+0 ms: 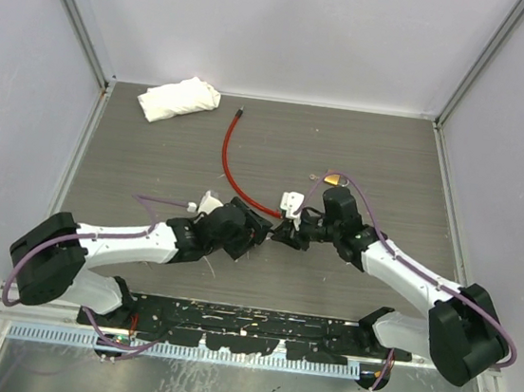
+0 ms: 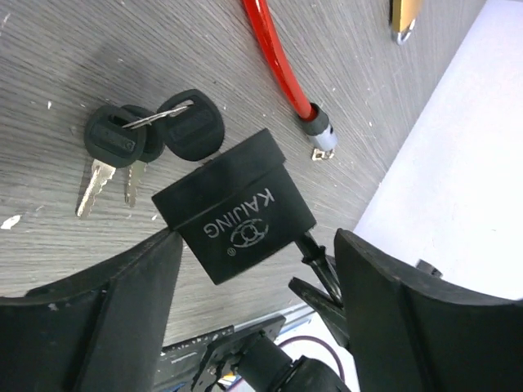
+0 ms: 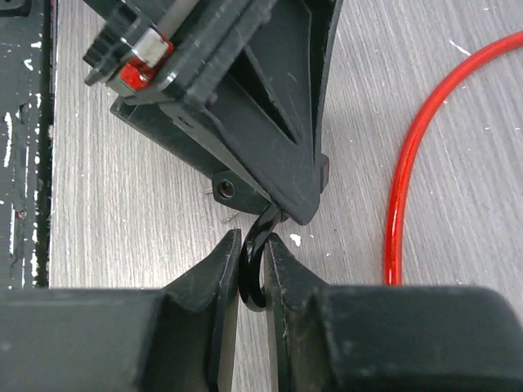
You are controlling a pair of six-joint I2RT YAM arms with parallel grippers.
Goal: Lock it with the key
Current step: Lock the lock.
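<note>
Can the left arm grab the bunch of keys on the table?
Probably not straight away. The black lock sits inside the open left tool, right in front of the bunch of keys, so it blocks the way. The arm would likely need to go over it.

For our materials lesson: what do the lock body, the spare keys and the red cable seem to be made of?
Lock body: matt black, probably moulded plastic, judging by its dull, even faces. Spare keys: bright silvery metal blades; the black heads look like plastic. Red cable: glossy, likely a plastic coating; its tip looks like grey metal.
</note>
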